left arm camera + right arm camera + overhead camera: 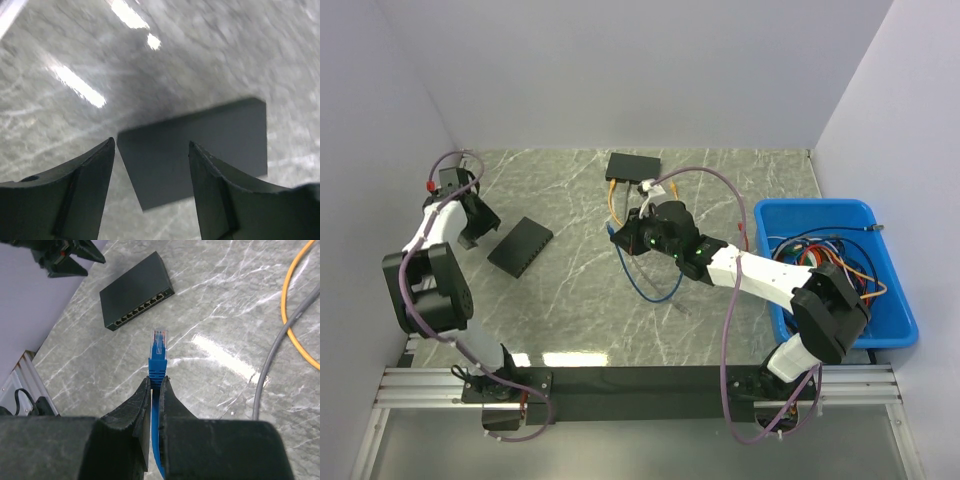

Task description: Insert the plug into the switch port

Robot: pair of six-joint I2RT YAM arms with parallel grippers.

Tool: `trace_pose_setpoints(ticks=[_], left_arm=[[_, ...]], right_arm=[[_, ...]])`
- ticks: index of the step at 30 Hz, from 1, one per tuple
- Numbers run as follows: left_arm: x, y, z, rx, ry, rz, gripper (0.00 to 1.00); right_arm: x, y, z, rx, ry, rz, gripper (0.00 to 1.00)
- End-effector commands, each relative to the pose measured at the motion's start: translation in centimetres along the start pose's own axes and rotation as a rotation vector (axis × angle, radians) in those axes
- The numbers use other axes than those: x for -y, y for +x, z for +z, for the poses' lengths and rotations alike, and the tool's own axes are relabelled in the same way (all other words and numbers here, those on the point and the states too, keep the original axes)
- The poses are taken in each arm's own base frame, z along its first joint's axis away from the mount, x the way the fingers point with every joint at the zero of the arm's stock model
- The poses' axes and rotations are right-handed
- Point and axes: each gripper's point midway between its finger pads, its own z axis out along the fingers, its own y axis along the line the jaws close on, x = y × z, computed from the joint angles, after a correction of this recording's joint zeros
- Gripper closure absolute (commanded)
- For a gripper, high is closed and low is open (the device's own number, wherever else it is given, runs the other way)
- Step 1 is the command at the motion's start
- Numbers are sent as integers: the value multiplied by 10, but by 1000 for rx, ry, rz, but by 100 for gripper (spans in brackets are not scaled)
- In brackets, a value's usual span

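The right gripper clamps the blue plug from behind, its clear tip left free and aimed at the port row of the black switch, still well apart; the left gripper hovers spread beside that switch, apparently to steady it

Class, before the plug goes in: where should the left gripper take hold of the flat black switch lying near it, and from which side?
Probably from above, with the open left gripper taking hold at the back long side of the switch. It lies flat, so only its thin sides can be pinched, and ports fill its long front face.
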Motion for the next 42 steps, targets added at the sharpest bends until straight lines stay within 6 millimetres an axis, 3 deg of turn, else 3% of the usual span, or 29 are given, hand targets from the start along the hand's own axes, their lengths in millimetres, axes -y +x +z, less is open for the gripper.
trace_pose_setpoints(ticks=[1, 8, 12, 19, 26, 30, 36, 42], left_arm=[[-3, -13, 15, -8, -21, -35, 35], [1, 5, 49, -122, -32, -5, 37], [21, 36, 56, -263, 91, -2, 41], [43, 73, 40, -330, 162, 65, 41], [64, 126, 29, -440, 182, 191, 41], [77, 141, 20, -496, 259, 177, 41], [73, 137, 22, -481, 222, 184, 41], [40, 100, 27, -346, 76, 119, 38]], right_arm=[[-1, -6, 1, 26, -16, 4, 100], [4, 0, 6, 3, -4, 2, 100], [8, 5, 9, -9, 8, 2, 100], [12, 6, 13, -17, 26, 0, 100], [17, 8, 13, -23, 43, -4, 100], [22, 11, 15, -30, 57, -3, 100], [23, 14, 17, -42, 53, -5, 100], [22, 25, 24, -75, 29, 13, 100]])
